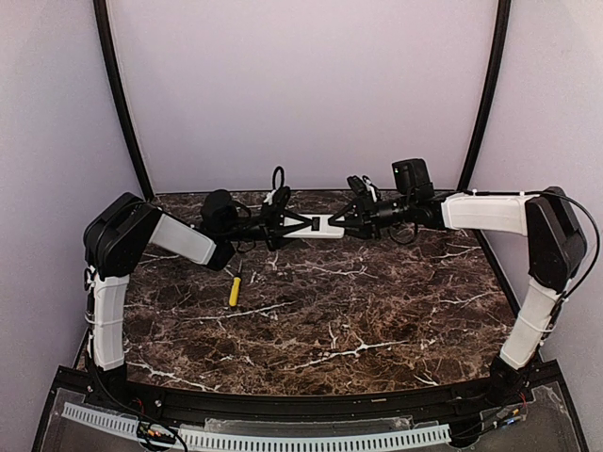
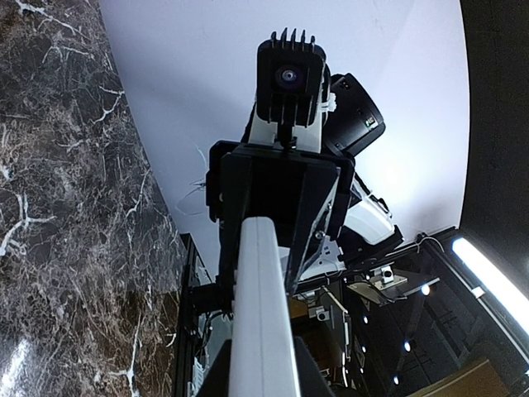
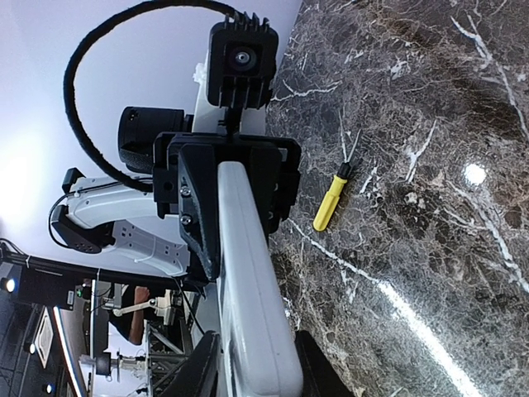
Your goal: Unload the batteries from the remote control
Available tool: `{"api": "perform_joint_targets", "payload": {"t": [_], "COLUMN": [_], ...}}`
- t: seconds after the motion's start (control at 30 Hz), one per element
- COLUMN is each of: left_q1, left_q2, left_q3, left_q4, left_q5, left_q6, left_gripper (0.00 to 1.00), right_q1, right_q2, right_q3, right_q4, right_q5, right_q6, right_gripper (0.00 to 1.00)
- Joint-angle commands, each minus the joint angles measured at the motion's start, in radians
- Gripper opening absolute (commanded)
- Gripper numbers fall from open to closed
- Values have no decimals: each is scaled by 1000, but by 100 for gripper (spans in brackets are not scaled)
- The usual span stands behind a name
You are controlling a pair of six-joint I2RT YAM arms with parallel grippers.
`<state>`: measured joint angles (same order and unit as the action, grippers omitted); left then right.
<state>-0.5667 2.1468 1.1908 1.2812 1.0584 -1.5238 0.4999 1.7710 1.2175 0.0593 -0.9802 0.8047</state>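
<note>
Clamping the remote control (image 1: 325, 226) by its ends, left hand (image 1: 305, 224) and right hand (image 1: 343, 224) hold it between them; no batteries are visible, so unloading looks hardly begun.

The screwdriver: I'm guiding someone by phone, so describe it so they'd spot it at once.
On the dark marble table, look left of centre, nearer than the white remote control held aloft. The screwdriver lies there alone, its yellow handle the only bright colour.
</note>
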Motion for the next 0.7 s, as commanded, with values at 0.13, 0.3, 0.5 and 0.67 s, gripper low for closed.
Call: {"api": "perform_joint_targets", "payload": {"t": [0.13,0.3,0.5,0.67], "left_q1": [-9,-9,-9,-9], "left_q2": [-7,-7,-8,-7], "left_q3": [32,32,34,35], "left_q4": [-6,-5,3,12], "left_q5": [12,13,15,14], "left_q6": [41,39,32,22], "left_gripper": [0,0,0,0], "right_q1": [10,11,11,11], "right_q2": [12,10,6,4], "right_q3": [-8,-15,-25,-35], "right_q4": [60,72,78,90], "right_q5": [-32,-41,-49,-52], "right_q6": [19,24,25,29], "right_gripper": [14,7,5,4]}}
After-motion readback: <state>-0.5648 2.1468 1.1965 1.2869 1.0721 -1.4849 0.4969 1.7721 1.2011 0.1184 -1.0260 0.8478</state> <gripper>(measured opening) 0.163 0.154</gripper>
